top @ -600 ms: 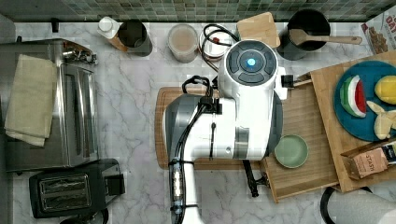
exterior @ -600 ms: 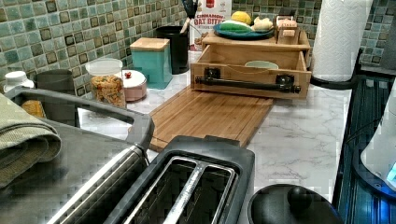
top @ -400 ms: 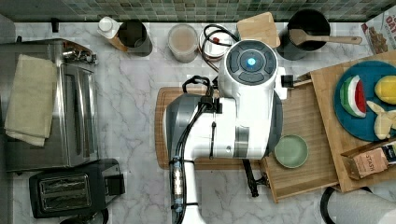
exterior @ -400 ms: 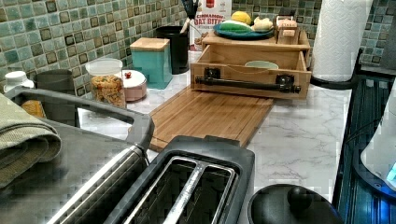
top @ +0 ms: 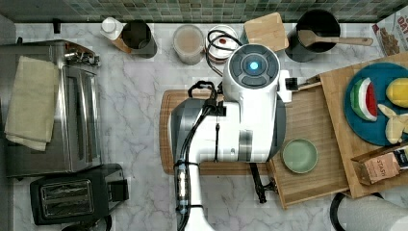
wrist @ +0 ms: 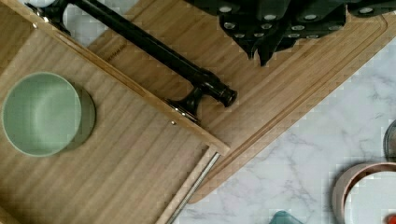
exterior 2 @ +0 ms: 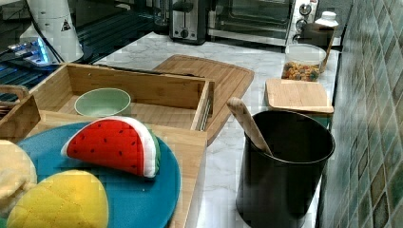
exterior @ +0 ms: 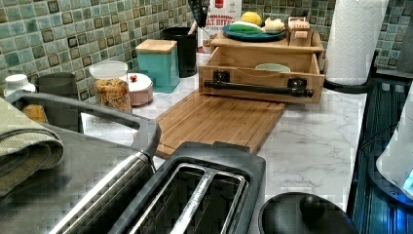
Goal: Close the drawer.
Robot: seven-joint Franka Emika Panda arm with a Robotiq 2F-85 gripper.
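A: Gripper status?

B: Gripper (wrist: pixel 280 32) sits at upper edge of wrist view, above cutting board (wrist: pixel 299 88), clear of black handle bar (wrist: pixel 154 51). Fingers open or closed: nearly closed.

A: Drawer position?

B: Drawer (top: pixel 317 159) at center-right of top view, pulled out, front edge overlapping cutting board. Green bowl (top: pixel 299 155) rests on drawer floor.

A: Farther back?

B: Blue plate (top: pixel 380 108) w/ watermelon slice (top: pixel 364 98) on wooden top, far right of top view.
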